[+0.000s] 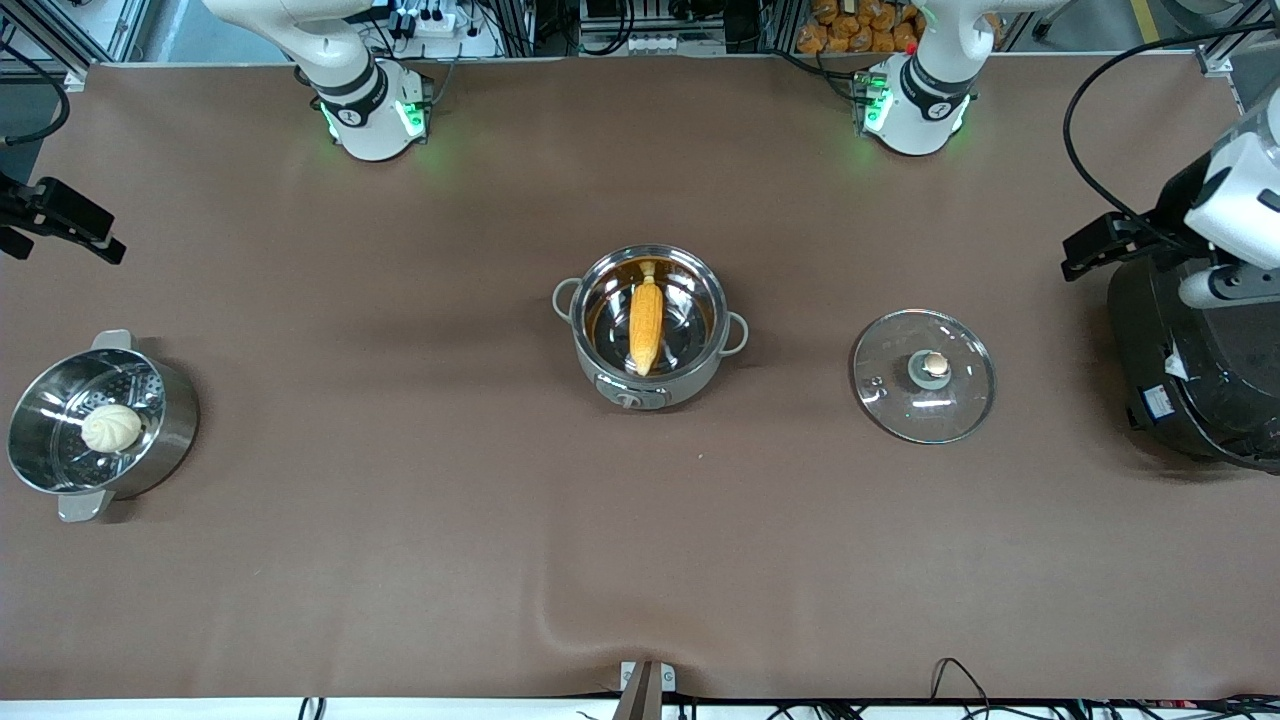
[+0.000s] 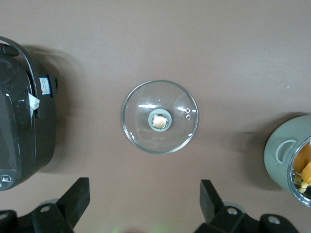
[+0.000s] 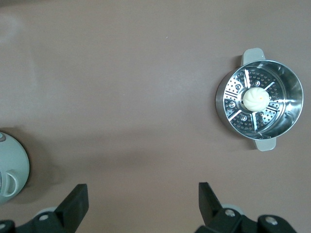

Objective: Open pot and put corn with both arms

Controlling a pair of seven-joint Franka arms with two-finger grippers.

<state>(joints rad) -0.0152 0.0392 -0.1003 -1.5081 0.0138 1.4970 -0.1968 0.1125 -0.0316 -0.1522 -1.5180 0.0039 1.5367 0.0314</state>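
In the front view, the pot [image 1: 650,326] stood uncovered at the centre of the frame on the brown table [image 1: 400,560], its control knob facing the lower edge. The corn [image 1: 645,322] lay inside it, lengthwise up and down the frame, pale tip toward the top. The glass lid [image 1: 923,375] rested flat on the table at centre right, apart from the pot, its tan knob up. A steel steamer pot [image 1: 100,425] sat at the lower left with a white bun [image 1: 111,427] on its perforated insert. A large black cooker [image 1: 1195,370] filled the right edge. The left gripper [image 1: 1100,243] showed at the right edge above the cooker, and the right gripper [image 1: 60,222] at the left edge; both arms waited, and neither held or touched anything.

In the left wrist view, the left gripper [image 2: 145,201] had its two black fingers [image 2: 77,194] at the bottom of the frame, spread wide with only bare table between them. The lid [image 2: 160,117] lay at the centre, clear of the fingers. The black cooker [image 2: 22,121] took up the left edge, and the pot [image 2: 289,155] showed at the right edge with a bit of corn [image 2: 305,167] inside.

In the right wrist view, the right gripper [image 3: 143,201] likewise had its fingers [image 3: 77,196] set wide apart at the bottom, gripping nothing. The steamer pot [image 3: 260,99] with the bun [image 3: 255,98] sat at the upper right, and the pot's [image 3: 12,167] grey side showed at the lower left edge.
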